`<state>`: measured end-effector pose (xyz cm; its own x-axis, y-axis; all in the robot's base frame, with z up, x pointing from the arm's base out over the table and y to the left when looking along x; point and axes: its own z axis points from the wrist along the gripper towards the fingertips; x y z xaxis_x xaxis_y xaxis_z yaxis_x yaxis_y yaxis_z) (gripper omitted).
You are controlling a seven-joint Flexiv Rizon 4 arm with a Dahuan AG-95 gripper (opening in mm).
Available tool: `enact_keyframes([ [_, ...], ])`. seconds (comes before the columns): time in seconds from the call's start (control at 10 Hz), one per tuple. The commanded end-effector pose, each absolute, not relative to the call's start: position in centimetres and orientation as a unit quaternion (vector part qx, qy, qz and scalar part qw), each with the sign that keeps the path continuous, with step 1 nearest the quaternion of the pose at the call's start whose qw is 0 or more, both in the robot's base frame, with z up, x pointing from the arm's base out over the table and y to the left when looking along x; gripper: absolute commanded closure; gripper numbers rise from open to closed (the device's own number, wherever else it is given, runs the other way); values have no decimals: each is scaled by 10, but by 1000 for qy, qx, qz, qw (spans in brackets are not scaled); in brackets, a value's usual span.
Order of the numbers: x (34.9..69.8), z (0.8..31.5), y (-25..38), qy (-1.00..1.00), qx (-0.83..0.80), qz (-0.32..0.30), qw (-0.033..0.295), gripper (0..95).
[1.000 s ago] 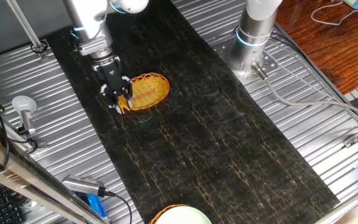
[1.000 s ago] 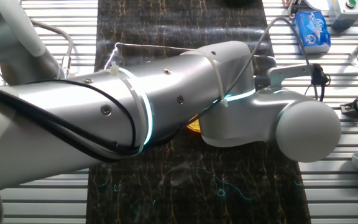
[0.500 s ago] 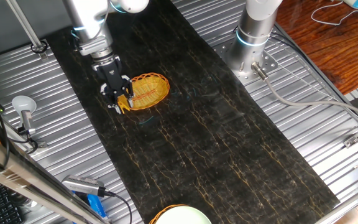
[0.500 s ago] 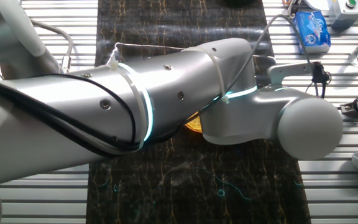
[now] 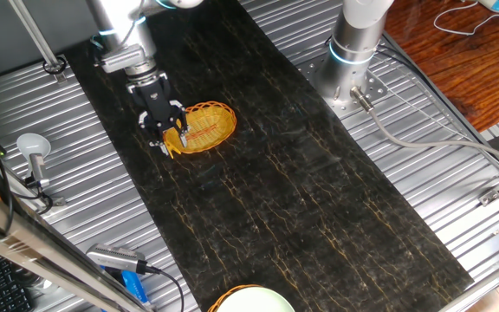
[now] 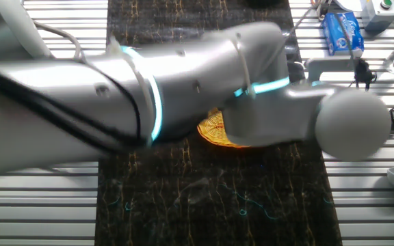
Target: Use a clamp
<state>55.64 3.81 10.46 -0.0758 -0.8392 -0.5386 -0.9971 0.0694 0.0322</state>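
- Dark worktop (image 5: 319, 208) — bare across its near half but for a bowl at the edge.
- Clamp (image 5: 173, 146) at the basket's (image 5: 206, 126) left rim, between the fingers (image 5: 167, 144), which look closed on it.
- In the other fixed view the arm (image 6: 183, 89) hides the fingers.

The desk (image 5: 457, 156) is ribbed, bright metal, overlaid by a dark mat (image 5: 319, 199) with a glossy, marble-like sheen and thin golden veins. The basket (image 5: 204, 126) left of centre is woven yellow-orange, rough-textured wicker. The arm (image 6: 183, 89) filling the other fixed view looks like smooth, satin silver metal; the claw (image 5: 165, 143) is matt black.
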Motion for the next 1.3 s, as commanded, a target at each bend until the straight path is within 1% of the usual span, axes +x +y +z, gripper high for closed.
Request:
enact_keyframes([
  [0.1,565,130,95,855,-481,151,124,760],
  [0.2,568,133,120,880,-442,138,108,950],
  [0.4,565,137,160,922,-368,96,70,950],
  [0.5,564,138,164,926,-362,88,64,950],
  [0.6,561,135,171,932,-358,40,37,950],
  [0.8,551,126,160,947,-308,80,32,950],
  [1.0,541,123,154,950,-302,72,27,950],
  [1.2,519,122,146,959,-274,66,10,950],
  [1.3,513,123,145,960,-273,66,8,950],
])
